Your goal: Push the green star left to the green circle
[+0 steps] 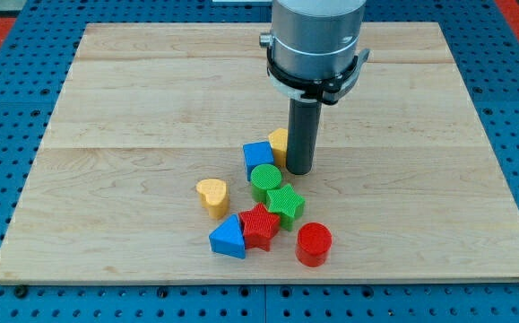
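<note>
The green star (286, 203) lies near the board's lower middle, touching the green circle (264, 180), which sits just up and left of it. My tip (298, 170) rests on the board just right of the green circle and above the green star, close to both. A blue cube (257, 158) stands at the green circle's upper left. A yellow block (280, 144) is partly hidden behind my rod.
A red star (259, 224) touches the green star's lower left. A blue triangle (229, 238) sits left of the red star. A yellow heart (212, 196) lies further left. A red cylinder (314, 244) stands at lower right. The wooden board (134, 108) lies on a blue pegboard.
</note>
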### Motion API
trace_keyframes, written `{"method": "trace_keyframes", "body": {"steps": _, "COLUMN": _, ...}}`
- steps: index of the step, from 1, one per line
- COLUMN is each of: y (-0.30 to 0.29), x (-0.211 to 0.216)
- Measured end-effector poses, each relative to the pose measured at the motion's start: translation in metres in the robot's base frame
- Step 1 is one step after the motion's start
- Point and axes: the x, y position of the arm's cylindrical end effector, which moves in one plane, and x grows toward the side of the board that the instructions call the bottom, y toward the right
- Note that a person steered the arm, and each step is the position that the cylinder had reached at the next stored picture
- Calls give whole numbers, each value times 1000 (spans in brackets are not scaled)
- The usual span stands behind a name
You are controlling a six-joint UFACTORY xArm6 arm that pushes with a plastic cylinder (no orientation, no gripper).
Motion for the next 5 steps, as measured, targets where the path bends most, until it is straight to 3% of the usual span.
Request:
{"method": "trace_keyframes", "body": {"steps": 1, "y": 2, "x": 5}}
{"method": "trace_keyframes", "body": {"steps": 3, "y": -34, "x": -71}}
{"method": "trace_keyframes", "body": {"steps": 4, "y": 0, "x": -89}}
{"method": "trace_keyframes", "body": {"steps": 5, "y": 38, "x": -32}}
